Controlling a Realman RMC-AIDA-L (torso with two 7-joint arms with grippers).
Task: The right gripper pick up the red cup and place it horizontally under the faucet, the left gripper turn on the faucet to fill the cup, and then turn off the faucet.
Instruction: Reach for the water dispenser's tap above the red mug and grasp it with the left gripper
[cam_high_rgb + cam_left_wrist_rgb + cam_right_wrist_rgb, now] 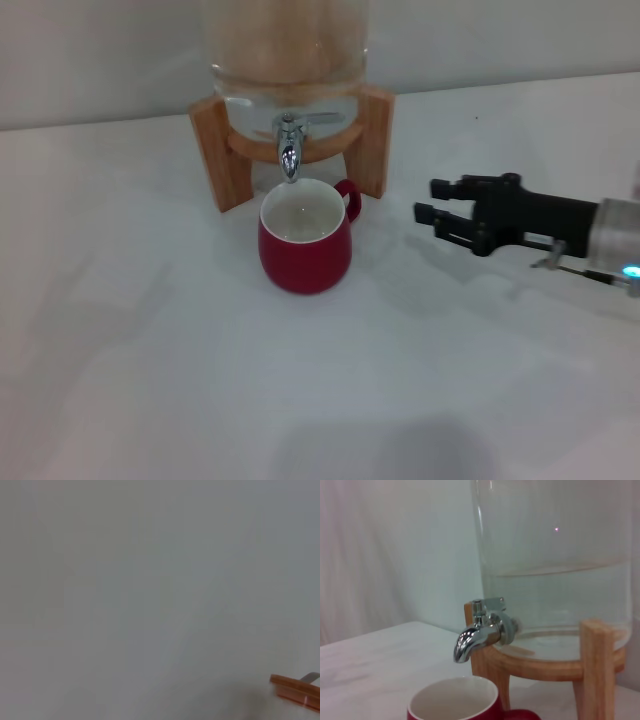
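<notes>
A pale wall (100, 50) is seen behind the white counter (150, 380). At the far centre the glass dispenser (285, 45) is held in a wooden stand (215, 150). The red cup (304, 242) is set upright under the faucet (289, 150). The right tool (428, 201), fingers apart, is held right of it.

White table (150, 380), plain pale wall (100, 50) behind

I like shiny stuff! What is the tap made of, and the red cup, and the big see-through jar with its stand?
The faucet looks like polished metal: it mirrors the room. The red cup seems glazed ceramic, glossy red outside and white inside, though coated metal is possible. The jar looks like clear glass, perhaps plastic; the water line shows through it. The stand looks like pale wood, smooth and matte.
</notes>
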